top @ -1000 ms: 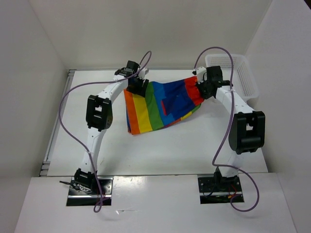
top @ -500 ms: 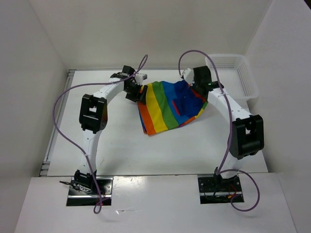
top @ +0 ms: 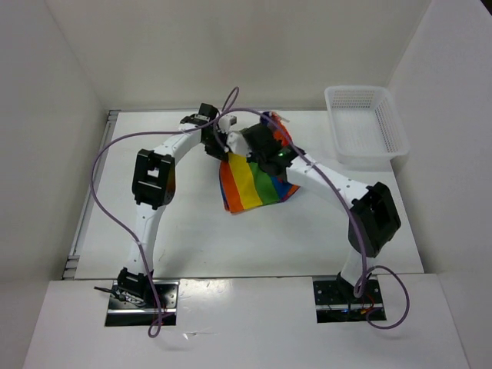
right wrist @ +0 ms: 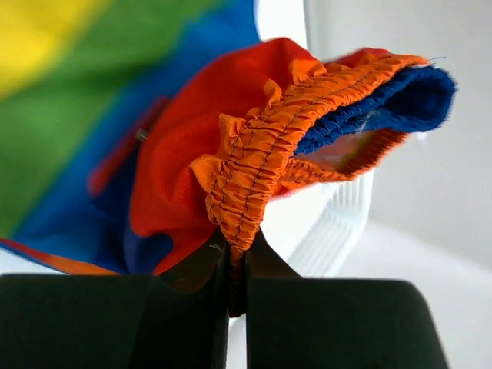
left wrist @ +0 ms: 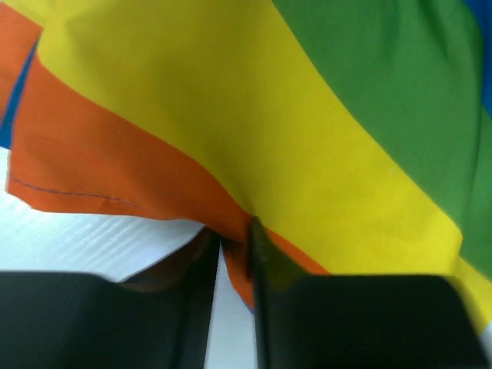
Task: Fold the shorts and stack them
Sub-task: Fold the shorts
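Note:
The rainbow-striped shorts (top: 250,183) hang doubled over in the middle of the table, the orange, yellow and green stripes facing up. My right gripper (top: 270,141) is shut on the gathered orange waistband (right wrist: 254,154), with its jaws (right wrist: 237,247) pinching the elastic. Close beside it to the left is my left gripper (top: 218,144). In the left wrist view its jaws (left wrist: 234,234) stand narrow around the orange hem of the shorts (left wrist: 307,115), with a thin strip of table showing beside the cloth. The red pocket shows on the blue part and the drawstring is hidden.
A white plastic basket (top: 396,127) stands at the back right corner and shows behind the waistband as the white basket (right wrist: 338,223). White walls close in the table on the left, back and right. Purple cables loop over both arms.
My right arm swung left across the table, carrying the waistband over to the left gripper and folding the shorts. The left gripper was wide open and has narrowed onto the orange hem.

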`<state>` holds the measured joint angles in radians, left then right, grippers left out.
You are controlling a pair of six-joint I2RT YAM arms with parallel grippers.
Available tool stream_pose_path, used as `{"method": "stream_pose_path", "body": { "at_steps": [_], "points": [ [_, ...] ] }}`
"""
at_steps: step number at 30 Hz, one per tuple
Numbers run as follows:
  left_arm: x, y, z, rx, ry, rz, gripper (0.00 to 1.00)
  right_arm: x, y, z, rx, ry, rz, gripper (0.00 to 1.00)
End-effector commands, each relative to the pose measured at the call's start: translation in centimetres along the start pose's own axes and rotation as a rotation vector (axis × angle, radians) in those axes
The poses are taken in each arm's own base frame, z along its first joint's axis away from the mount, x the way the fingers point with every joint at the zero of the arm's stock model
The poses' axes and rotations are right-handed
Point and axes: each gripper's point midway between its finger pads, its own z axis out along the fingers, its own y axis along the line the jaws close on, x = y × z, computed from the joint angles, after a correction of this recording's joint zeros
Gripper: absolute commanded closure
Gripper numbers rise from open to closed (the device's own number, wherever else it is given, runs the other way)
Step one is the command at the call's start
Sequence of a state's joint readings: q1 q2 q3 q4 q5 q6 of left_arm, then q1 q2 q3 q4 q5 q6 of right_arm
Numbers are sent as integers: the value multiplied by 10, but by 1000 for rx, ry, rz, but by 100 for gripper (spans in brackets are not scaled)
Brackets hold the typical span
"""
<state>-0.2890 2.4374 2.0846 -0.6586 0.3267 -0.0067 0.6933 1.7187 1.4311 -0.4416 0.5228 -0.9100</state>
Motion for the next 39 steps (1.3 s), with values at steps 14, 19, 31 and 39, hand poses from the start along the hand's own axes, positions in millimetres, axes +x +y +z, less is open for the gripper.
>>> {"method": "stream_pose_path", "body": {
  "at_steps": [14, 19, 31, 39],
  "points": [
    [16, 25, 13, 31, 48, -61, 76, -131, 99, 28, -237, -223, 265, 100],
    [10, 36, 3, -1, 28, -69, 68, -145, 112, 38, -288, -239, 283, 84],
    [-14, 80, -53, -122, -67, -109, 41, -193, 86, -74, -637, -562, 335, 46],
    [-45, 93, -128, -184, -200, -111, 33, -129, 97, -49, -547, -419, 328, 46]
  ]
}}
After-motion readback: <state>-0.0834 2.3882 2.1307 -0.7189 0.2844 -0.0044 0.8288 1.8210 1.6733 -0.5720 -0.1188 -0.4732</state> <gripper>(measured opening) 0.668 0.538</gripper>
